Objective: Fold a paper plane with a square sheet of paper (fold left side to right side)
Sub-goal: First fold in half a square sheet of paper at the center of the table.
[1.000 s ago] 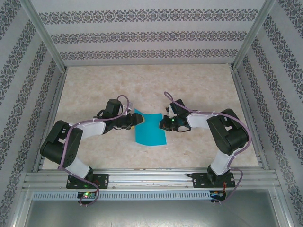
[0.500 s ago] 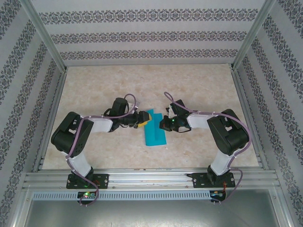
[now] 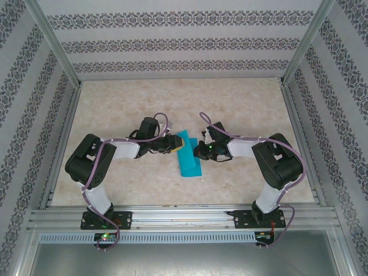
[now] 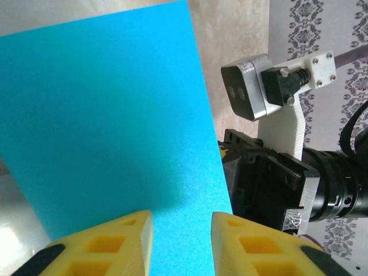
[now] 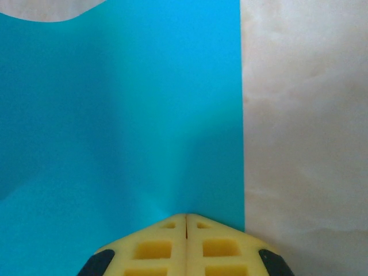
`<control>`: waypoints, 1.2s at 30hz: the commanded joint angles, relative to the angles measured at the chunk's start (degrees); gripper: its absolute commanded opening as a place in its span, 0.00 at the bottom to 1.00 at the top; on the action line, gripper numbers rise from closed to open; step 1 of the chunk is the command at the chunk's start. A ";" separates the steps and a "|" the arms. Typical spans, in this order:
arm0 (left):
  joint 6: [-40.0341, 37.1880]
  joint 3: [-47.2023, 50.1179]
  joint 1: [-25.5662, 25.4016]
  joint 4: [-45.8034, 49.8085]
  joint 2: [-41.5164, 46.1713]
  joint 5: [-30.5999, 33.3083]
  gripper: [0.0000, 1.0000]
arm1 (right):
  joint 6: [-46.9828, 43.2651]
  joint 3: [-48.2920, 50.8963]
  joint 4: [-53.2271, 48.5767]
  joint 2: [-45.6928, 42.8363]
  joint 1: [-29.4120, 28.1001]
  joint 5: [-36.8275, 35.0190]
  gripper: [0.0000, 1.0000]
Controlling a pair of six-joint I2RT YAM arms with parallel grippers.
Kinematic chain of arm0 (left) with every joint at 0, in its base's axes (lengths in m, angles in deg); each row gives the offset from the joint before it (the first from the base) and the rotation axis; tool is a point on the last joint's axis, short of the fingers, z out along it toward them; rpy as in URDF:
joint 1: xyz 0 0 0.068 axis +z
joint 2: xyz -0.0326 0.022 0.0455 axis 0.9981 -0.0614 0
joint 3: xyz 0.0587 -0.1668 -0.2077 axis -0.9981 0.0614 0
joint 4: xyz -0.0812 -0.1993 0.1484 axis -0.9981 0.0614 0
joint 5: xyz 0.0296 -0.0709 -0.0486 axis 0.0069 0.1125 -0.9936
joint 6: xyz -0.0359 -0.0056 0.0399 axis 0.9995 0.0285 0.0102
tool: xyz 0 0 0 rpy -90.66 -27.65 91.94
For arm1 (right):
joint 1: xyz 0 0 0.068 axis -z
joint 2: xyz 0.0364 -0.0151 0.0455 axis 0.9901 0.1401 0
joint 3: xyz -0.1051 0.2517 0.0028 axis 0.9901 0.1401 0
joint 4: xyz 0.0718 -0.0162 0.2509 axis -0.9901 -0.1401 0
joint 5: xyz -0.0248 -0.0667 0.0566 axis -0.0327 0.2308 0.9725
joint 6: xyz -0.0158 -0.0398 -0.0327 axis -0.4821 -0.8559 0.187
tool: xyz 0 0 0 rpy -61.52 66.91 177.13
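On the marbled beige table (image 3: 241,103), the square sheet of paper (image 3: 190,164) lay centrally between the arms, plain teal-blue and doubled into a narrow strip running near to far. The left gripper (image 3: 174,145) stood at its far-left edge, fingers apart; the right gripper (image 3: 199,151) had its fingers pressed together, tips touching the sheet's right side

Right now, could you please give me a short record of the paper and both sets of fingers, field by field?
paper: teal sheet, a narrow strip on the table between the arms
left fingers: apart, at the strip's left side, teal showing through the gap
right fingers: closed together, tips at the strip's right edge
grip or press: unclear
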State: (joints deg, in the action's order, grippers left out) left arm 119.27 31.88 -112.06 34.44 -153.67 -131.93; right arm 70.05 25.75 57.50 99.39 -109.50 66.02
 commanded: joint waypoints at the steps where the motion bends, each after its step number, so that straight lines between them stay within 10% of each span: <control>1: -3.99 -2.19 -1.15 5.43 -0.44 1.56 0.31 | 1.17 1.12 0.40 -1.28 -0.60 0.27 0.00; 20: -5.30 -2.86 -1.93 7.96 -1.06 2.86 0.26 | 1.48 2.12 0.12 -8.31 2.08 -0.12 0.20; 30: -5.14 -2.96 -2.17 7.63 -1.22 3.13 0.26 | 1.17 5.24 5.21 -13.91 4.72 6.68 0.62; 36: -4.64 -3.16 -2.54 7.08 -1.85 3.01 0.26 | 3.89 5.03 9.27 -10.87 2.98 8.41 0.67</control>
State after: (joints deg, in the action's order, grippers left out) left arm 115.27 30.24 -113.57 40.90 -154.37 -129.31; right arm 72.54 30.36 63.53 86.64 -105.43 71.99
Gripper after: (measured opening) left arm 0.259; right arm 0.671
